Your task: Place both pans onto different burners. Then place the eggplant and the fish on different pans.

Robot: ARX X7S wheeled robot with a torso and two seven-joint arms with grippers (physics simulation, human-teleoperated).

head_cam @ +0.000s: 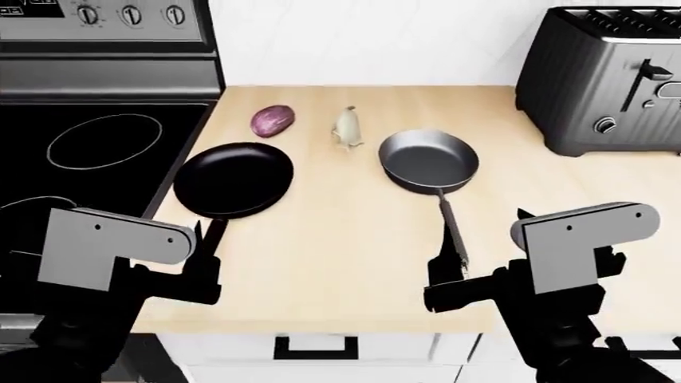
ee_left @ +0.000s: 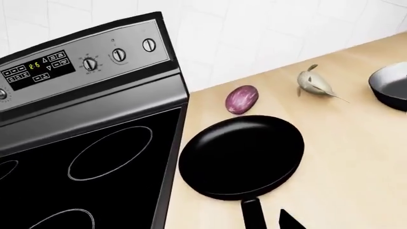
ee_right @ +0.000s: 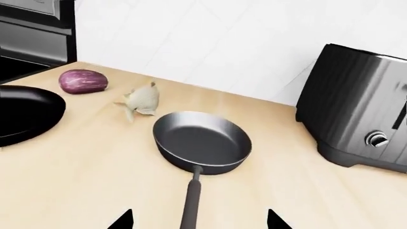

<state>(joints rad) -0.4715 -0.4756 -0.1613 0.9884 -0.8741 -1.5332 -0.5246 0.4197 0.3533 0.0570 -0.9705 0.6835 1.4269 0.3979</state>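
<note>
Currently my left claw (head_cam: pixel 207 263) hangs at lower left of the head frame, over the desk's (head_cam: pixel 330 247) near edge; I cannot tell whether it is open or shut. My right claw (head_cam: pixel 452 275) at lower right stands open, its fingertips either side of the grey pan's handle end, not closed on it.

Mid-frame: the black pan (head_cam: pixel 234 179) lies flat on the desk just beside the cooktop (head_cam: pixel 64 171). The grey pan (head_cam: pixel 428 161) sits right of it, well apart.

Farther back: the eggplant (head_cam: pixel 273 120) lies behind the black pan, the fish (head_cam: pixel 347 128) between the eggplant and grey pan. Burners (head_cam: pixel 104 141) at left are bare. A toaster (head_cam: pixel 608 76) stands upper right.
</note>
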